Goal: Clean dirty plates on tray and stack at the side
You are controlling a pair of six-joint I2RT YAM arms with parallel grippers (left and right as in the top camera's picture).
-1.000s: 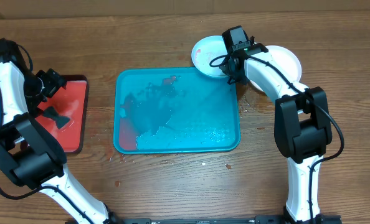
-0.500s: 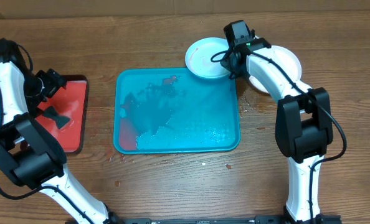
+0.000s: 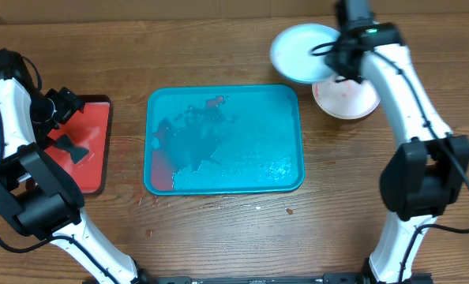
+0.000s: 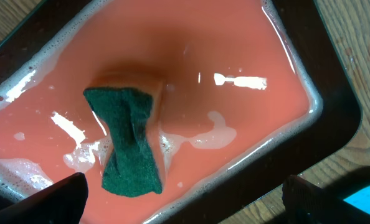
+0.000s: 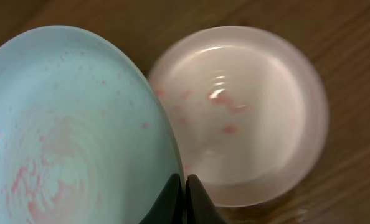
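Note:
My right gripper (image 3: pixel 336 66) is shut on the rim of a light blue plate (image 3: pixel 301 53) and holds it in the air beyond the far right corner of the teal tray (image 3: pixel 290 177). Pink-red smears show on this plate (image 5: pixel 66 137), with the shut fingertips (image 5: pixel 185 183) pinching its edge. A white plate (image 3: pixel 347 101) with faint red smears rests on the table right of the tray, partly under my arm; in the right wrist view the white plate (image 5: pixel 241 118) lies just beside the held one. The tray carries only wet streaks and a red patch.
At the left, a red tray (image 3: pixel 98 170) with a dark rim (image 4: pixel 334 106) holds pinkish soapy water and a green sponge (image 4: pixel 129 143). My left gripper (image 4: pixel 185 182) hangs open above it, and in the overhead view that gripper (image 3: pixel 59 107) is over the tray's far end.
The right gripper has closed on the light blue plate's rim, lifted it off the tray's far right corner and carried it right and back, beside the white plate. The left arm stayed still.

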